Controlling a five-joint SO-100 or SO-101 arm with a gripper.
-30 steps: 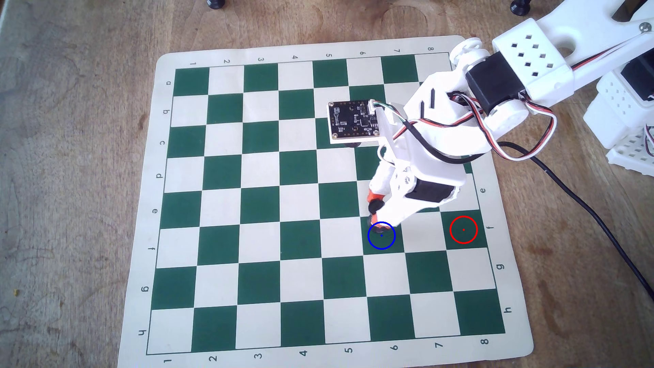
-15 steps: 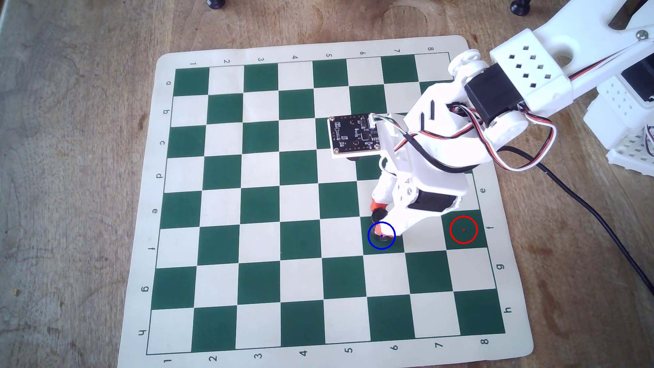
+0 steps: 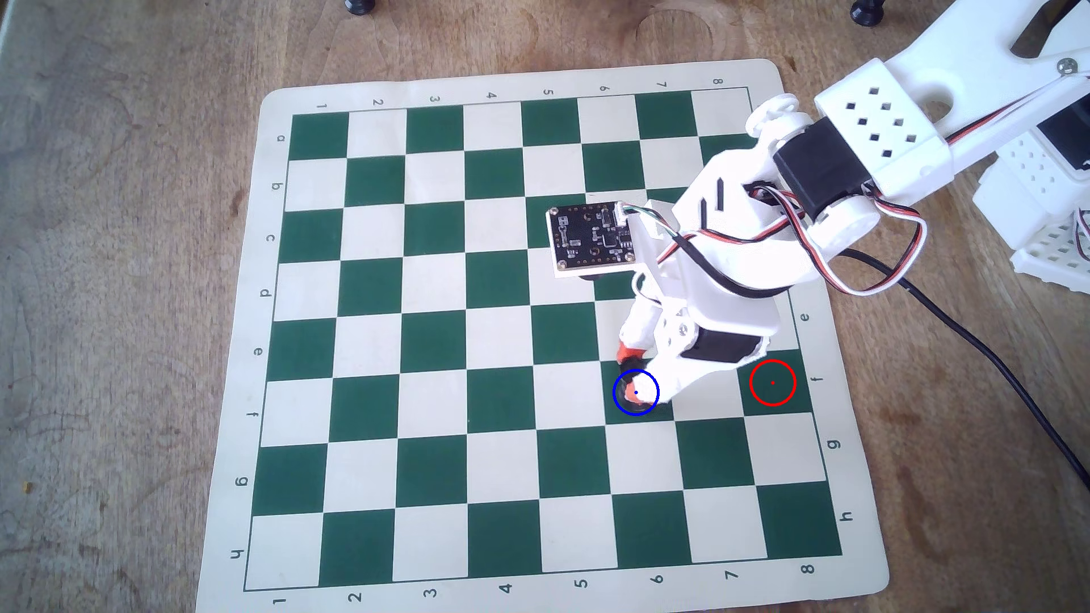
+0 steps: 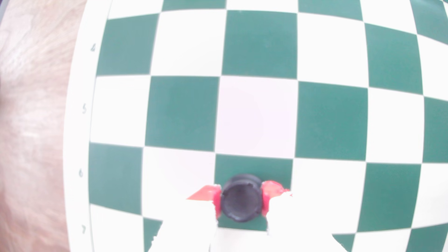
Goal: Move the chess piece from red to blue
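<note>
1. My orange-tipped white gripper (image 4: 241, 201) pinches the small black plastic rook (image 4: 241, 202) at its notched top, upright.
2. Rook sits low over the thin blue circle (image 3: 614, 401), ready for release; the thin red circle (image 3: 772, 382) is vacated.

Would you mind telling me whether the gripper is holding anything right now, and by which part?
Yes: the gripper is shut on the black rook, its red-tipped fingers pressing on opposite sides of the notched top.

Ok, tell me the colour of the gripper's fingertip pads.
Red-orange; the pads show best in the wrist view, one on each side of the black rook.
</note>
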